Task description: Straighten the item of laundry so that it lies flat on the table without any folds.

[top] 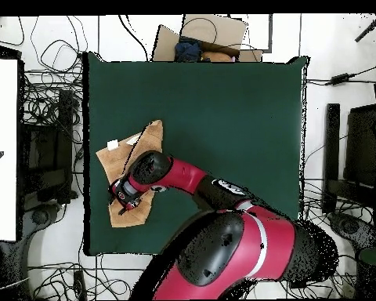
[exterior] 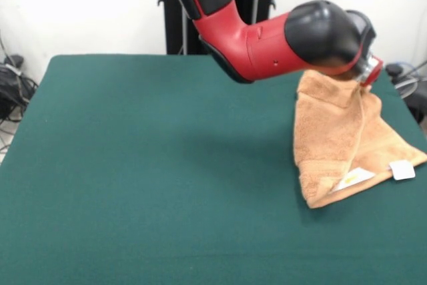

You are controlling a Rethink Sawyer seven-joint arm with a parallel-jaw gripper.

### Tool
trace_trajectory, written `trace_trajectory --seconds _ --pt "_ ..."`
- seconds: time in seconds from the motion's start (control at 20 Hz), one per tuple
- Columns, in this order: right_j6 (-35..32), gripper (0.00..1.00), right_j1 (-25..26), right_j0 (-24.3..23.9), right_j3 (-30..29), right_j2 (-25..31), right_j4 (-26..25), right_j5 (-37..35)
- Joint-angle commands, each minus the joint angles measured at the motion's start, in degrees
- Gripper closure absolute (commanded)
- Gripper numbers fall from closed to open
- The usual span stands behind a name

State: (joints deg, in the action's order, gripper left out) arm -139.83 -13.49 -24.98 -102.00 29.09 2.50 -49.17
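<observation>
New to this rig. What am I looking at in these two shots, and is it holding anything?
It is one red and black robot arm working at a table with a dark green top. One picture is taken from across the table, facing the robot; the other looks straight down from above, with the robot's base at the bottom, so sides are flipped between them.

The only thing on the table is an orange-tan towel with a small white tag, near one side edge. It lies folded on the table, with the arm's hand above it. The hand does not appear to grip it, but its tips are hidden, so I cannot confirm that.
</observation>
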Motion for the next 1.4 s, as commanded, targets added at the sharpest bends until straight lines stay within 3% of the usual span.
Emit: trace_trajectory --seconds 0.05,0.7,1.4 --pt "1.77 0.00 -0.27 0.66 -1.16 0.16 -1.88 1.95" --pt "1.02 0.00 -1.84 1.06 -1.09 0.54 -1.08 0.07" --pt "0.88 0.00 -1.51 1.58 -2.04 -0.09 -3.08 8.14"
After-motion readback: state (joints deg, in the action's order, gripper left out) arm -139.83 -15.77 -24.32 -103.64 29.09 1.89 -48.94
